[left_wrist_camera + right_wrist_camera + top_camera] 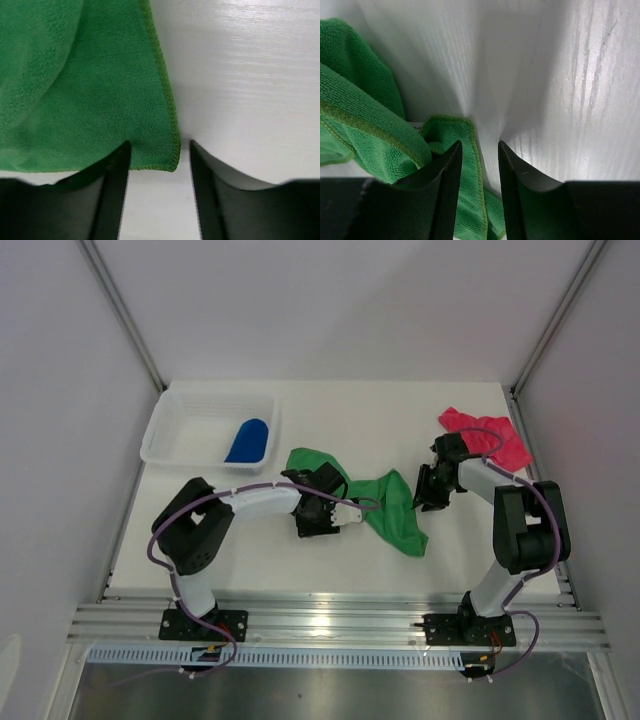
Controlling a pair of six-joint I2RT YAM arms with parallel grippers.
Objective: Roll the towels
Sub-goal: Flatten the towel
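Green towel point(392, 508) lies on the desk point(255, 562), long axis 10 to 4 o'clock, between both hands. Left hand point(160, 143), released, straddles a corner hem. Right hand point(479, 144), released, sits at its 3 o'clock edge.

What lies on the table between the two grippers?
The green towel, crumpled, spans the stretch from the left gripper to the right gripper; the top view shows it.

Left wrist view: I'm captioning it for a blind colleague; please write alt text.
The hemmed corner of a green towel lies on the white table, reaching into the gap between the two dark, parted fingers of the left hand.
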